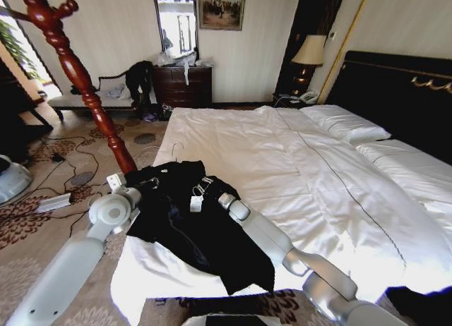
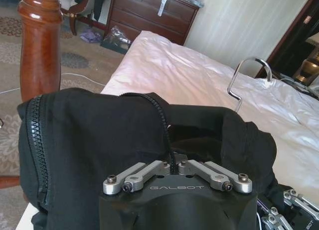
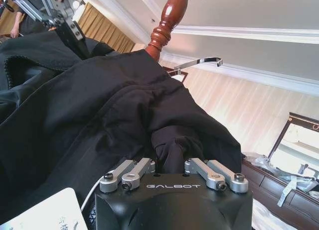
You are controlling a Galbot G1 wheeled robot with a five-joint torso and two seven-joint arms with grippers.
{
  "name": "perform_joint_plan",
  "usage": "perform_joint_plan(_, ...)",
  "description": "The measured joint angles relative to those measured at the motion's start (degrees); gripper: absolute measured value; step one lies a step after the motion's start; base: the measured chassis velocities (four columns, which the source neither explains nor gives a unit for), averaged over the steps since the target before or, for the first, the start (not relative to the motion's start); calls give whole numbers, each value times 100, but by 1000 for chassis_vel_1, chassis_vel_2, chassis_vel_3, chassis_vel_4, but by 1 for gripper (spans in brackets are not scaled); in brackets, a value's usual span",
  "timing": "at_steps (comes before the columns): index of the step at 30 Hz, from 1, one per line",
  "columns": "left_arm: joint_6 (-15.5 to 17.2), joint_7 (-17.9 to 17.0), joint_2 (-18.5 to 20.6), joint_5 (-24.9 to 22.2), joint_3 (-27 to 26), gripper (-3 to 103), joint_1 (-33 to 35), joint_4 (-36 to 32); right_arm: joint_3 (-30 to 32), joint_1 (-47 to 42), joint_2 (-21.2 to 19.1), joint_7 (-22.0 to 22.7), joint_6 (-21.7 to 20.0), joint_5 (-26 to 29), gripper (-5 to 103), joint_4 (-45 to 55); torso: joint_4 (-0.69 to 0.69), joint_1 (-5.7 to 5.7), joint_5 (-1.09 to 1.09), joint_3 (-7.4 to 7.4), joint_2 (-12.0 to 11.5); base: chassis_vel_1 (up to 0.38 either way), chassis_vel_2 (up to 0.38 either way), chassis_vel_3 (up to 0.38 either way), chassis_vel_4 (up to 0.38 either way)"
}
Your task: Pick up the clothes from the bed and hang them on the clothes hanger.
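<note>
The clothes (image 1: 191,227), a long black coat-like garment with a white tag (image 1: 196,203), lie on the near left corner of the bed (image 1: 296,171). A metal hanger hook (image 1: 175,151) sticks out at its top. My left gripper (image 1: 146,183) is shut on the garment's zipper edge (image 2: 172,140). My right gripper (image 1: 212,192) is shut on a fold of the black cloth (image 3: 172,145) near the tag. The clothes hanger (image 1: 78,72), a reddish-brown wooden stand, rises just left of the bed corner, close behind my left gripper (image 2: 175,165).
A dark dresser with a mirror (image 1: 182,85) and a bench with dark clothing (image 1: 106,94) stand by the far wall. A lamp (image 1: 308,54) sits beside the black headboard (image 1: 395,93). Cables (image 1: 63,167) cross the patterned carpet left of the bed.
</note>
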Motion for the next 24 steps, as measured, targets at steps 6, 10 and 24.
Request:
perform_joint_plan(6, -45, 79, 36, 48, -111, 0, 110, -38, -6, 13, 12, 0, 6, 10, 19, -28, 0, 0, 0, 0, 0, 0, 0, 0, 0)
perform_joint_plan(10, -58, 108, 35, 53, -163, 0, 167, -61, -8, 17, 12, 0, 6, 12, 19, -29, 0, 0, 0, 0, 0, 0, 0, 0, 0)
perform_joint_plan(24, -88, 806, 342, 181, -620, 0, 953, -1073, 34, -26, -6, 12, 1, 12, 19, -60, 0, -1, 0, -1, 0, 0, 0, 0, 0)
